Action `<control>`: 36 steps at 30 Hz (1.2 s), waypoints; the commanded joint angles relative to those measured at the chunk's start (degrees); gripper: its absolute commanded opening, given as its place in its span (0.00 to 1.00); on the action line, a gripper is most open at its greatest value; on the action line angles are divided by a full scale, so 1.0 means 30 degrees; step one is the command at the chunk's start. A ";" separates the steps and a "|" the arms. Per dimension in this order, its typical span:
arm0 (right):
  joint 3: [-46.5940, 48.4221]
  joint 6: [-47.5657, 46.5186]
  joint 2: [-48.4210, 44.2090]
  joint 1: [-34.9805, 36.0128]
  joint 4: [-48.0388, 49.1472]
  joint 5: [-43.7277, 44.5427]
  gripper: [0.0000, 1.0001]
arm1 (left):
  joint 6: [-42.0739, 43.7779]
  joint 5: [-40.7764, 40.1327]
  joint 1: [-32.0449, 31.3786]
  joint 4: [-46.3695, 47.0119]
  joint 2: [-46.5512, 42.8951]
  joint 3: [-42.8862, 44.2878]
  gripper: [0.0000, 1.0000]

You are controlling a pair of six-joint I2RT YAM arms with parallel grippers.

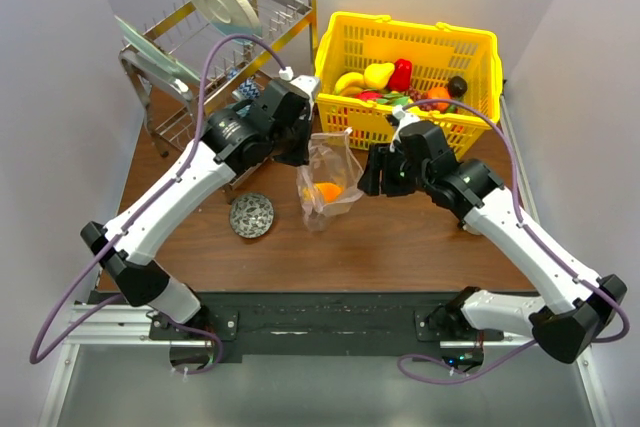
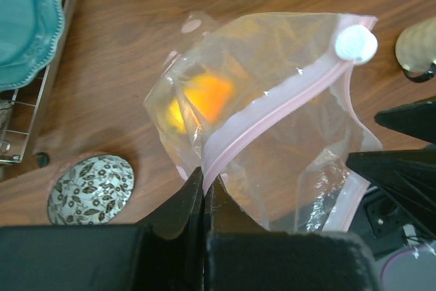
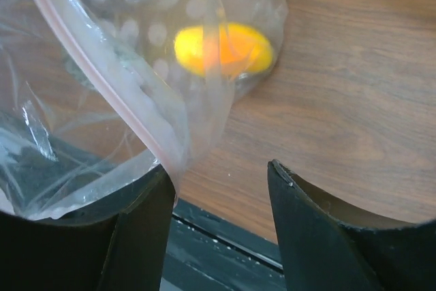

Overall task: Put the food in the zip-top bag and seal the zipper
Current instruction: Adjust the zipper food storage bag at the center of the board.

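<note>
Holding the zip-top bag (image 2: 293, 168) steady at its mouth is the job now. The bag hangs above the table (image 1: 400, 237) between the 2 arms, with 1 orange piece of food (image 2: 208, 97) low inside it. The zipper (image 2: 272, 112), a pink strip, runs slantwise across the bag's top to a white round knob (image 2: 355, 43) at its far end. The left gripper (image 2: 204, 178) has its jaws pressed together on the near end of that strip, pinching the plastic. The right gripper (image 3: 218, 168) is at the bag's other side with its jaws spread; the bag's edge drapes against 1 finger, but nothing lies between them. Whether the 2 lips of the mouth are parted is hard to tell through the crinkled film.

To do this well, I judge the right claw should close on 1 lip only, near the strip, then draw away from the left so the mouth gapes upward. Catching both lips would press it closed. The left pinch should not slacken, or the orange piece may roll out.

The rest of the food (image 1: 390, 77) lies in the yellow basket (image 1: 475, 112) just behind the bag. A patterned dish (image 1: 252, 215) lies left of the bag, and a dish rack (image 1: 190, 67) stands farther behind and left.
</note>
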 commanded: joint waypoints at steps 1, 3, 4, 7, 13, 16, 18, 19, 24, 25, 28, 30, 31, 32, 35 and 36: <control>0.2592 -0.0704 0.0303 0.0016 0.0230 0.0423 0.59 | 0.0746 -0.1789 0.0218 0.1118 -0.0303 -0.0216 0.00; 0.4606 -0.1434 0.0597 -0.0013 -0.0649 0.1215 0.58 | 0.0864 -0.1909 0.0394 0.1324 -0.0126 -0.0216 0.00; 0.5228 -0.1613 0.1005 -0.0042 -0.1174 0.2263 0.58 | 0.0981 -0.2025 0.0482 0.1557 -0.0067 -0.0216 0.00; 0.7340 -0.2346 0.1913 -0.0743 -0.1734 0.2860 0.57 | 0.1273 -0.2288 0.0687 0.1851 -0.0038 -0.0187 0.00; 0.8456 -0.2874 0.3232 -0.4082 -0.0770 0.1129 0.57 | 0.2793 -0.3663 0.0922 0.1385 0.0431 0.1303 0.00; 0.9509 -0.3460 0.4842 -0.5137 -0.0915 0.1950 0.57 | 0.3381 -0.4221 0.0922 0.1092 0.0782 0.1717 0.00; 1.0182 -0.3578 0.6098 -0.6071 -0.0858 0.1923 0.57 | 0.3588 -0.4253 0.0922 0.1003 0.0958 0.1806 0.00; 1.0389 -0.3578 0.6454 -0.6425 -0.0741 0.1748 0.57 | 0.3647 -0.4253 0.0922 0.0916 0.1046 0.1777 0.00; 1.2521 -0.3578 0.9061 -0.8185 -0.0300 0.1044 0.57 | 0.3531 -0.3465 0.0922 0.1469 0.0989 0.0929 0.00; 1.2965 -0.3665 1.0196 -0.8303 -0.0358 0.0870 0.57 | 0.3415 -0.2911 0.0951 0.1936 0.0901 0.0405 0.00; 1.4840 -0.3957 1.2453 -0.8684 -0.0972 0.0082 0.60 | 0.3209 -0.2001 0.0951 0.2757 0.0666 -0.0505 0.00; 1.5660 -0.4310 1.3456 -0.8743 -0.0916 -0.0973 0.66 | 0.3063 -0.1851 0.0951 0.2906 0.0636 -0.0713 0.00; 1.5809 -0.4398 1.4301 -0.8743 -0.0509 -0.1384 0.68 | 0.3004 -0.1851 0.0951 0.2994 0.0636 -0.0830 0.00; 1.5840 -0.4746 1.4686 -0.8743 -0.0186 -0.2693 0.69 | 0.3003 -0.1793 0.0922 0.3024 0.0636 -0.0889 0.00; 1.5986 -0.5158 1.6118 -0.8802 0.1075 -0.4981 0.72 | 0.3003 -0.1792 0.0951 0.3024 0.0666 -0.0948 0.00; 1.6364 -0.5305 1.6590 -0.8802 0.1338 -0.5717 0.71 | 0.3003 -0.1763 0.0922 0.3053 0.0637 -0.0948 0.00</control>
